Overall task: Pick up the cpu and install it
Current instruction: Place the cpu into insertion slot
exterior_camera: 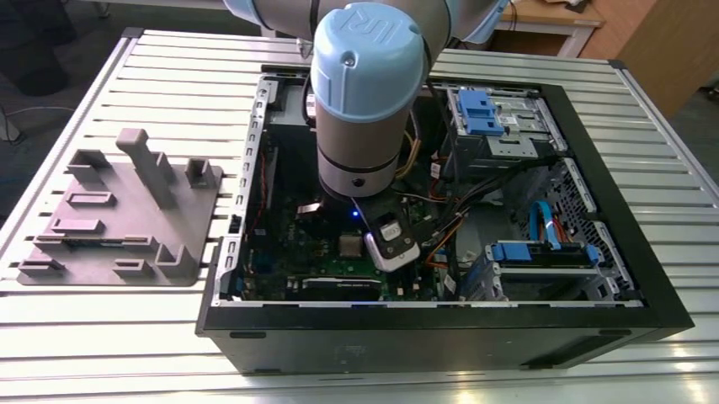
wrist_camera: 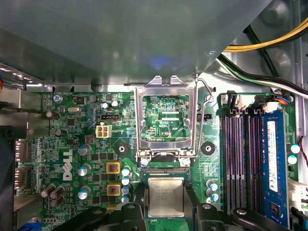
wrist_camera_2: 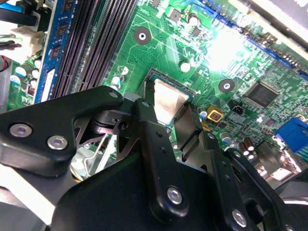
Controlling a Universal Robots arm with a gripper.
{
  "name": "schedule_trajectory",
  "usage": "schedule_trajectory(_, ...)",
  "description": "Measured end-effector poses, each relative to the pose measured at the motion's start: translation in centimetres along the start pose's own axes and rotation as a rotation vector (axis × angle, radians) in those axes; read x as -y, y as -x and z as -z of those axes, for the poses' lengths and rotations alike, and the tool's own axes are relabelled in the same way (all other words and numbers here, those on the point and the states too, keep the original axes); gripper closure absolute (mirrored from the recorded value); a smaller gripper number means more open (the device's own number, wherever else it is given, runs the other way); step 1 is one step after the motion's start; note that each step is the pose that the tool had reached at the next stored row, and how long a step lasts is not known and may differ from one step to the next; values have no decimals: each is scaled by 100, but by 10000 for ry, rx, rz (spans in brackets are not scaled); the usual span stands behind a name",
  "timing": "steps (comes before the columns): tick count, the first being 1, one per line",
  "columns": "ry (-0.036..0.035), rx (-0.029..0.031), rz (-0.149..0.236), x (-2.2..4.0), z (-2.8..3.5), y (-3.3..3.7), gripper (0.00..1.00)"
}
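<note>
The cpu (wrist_camera: 166, 196), a small square chip with a pale silver top, lies flat between my two black fingers, over the socket on the green motherboard (wrist_camera: 72, 144). My gripper (wrist_camera: 166, 192) is shut on the cpu, one finger against each of two opposite edges. In the second wrist view the cpu (wrist_camera_2: 168, 98) shows the same way, with the gripper (wrist_camera_2: 171, 113) closed around it and its far edge sitting in the dark socket rim. The shiny hinged socket frame (wrist_camera: 166, 89) stands swung open just beyond the socket. In the exterior view the arm (exterior_camera: 357, 109) reaches down into the open computer case (exterior_camera: 629, 252).
Memory slots (wrist_camera: 240, 159) and a blue module (wrist_camera: 272, 159) run beside the socket. Small capacitors (wrist_camera: 126, 178) stand close on its other side. Cables (wrist_camera: 260, 43) and drive bays with blue clips (exterior_camera: 477, 114) fill the case. A grey moulded tray (exterior_camera: 113, 219) sits on the slatted table at the exterior view's left.
</note>
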State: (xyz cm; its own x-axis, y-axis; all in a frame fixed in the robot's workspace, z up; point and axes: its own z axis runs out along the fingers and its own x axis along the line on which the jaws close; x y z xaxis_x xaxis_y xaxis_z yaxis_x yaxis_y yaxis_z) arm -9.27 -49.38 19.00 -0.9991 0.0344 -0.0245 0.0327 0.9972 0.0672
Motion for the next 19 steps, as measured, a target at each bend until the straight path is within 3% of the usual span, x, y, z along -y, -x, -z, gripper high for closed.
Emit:
schedule_trajectory(11, 6, 0, 0, 0, 5, 2, 58)
schedule_trajectory(14, 117, -2, 11, -1, 3, 3, 58)
schedule_trajectory(19, 131, -5, 21, -1, 4, 2, 58)
